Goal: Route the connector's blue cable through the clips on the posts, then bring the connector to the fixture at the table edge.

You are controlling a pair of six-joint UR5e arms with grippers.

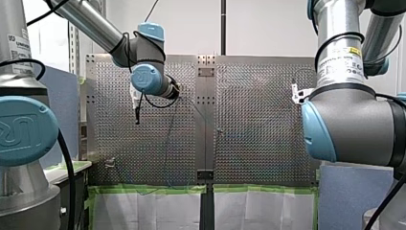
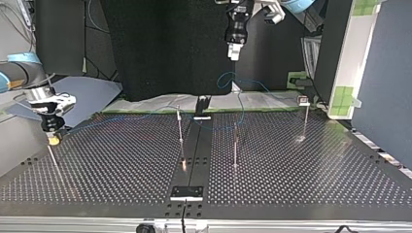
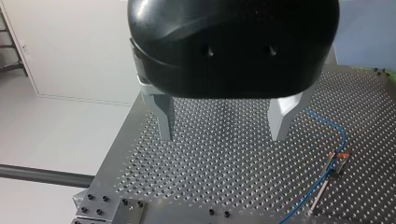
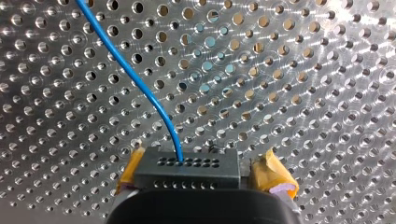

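Right arm: my right gripper (image 4: 204, 170) is clamped on the connector (image 4: 177, 173), with a yellow pad (image 4: 275, 179) on either side and the blue cable (image 4: 140, 86) leaving its front face. The connector hangs low over the perforated table (image 2: 121, 160), well out from the centre strip (image 2: 196, 145) toward the top view's left. The cable trails back toward the strip, near the post (image 2: 180, 131) just beside it; I cannot tell whether it is seated in any clip. My left gripper (image 3: 224, 126) hangs high beyond the strip's far end, fingers spread and empty. Judgement: routing is the step in hand. Carry the connector slowly at clip height with the cable lightly taut, so that it drops into the clip rather than snagging on the post.
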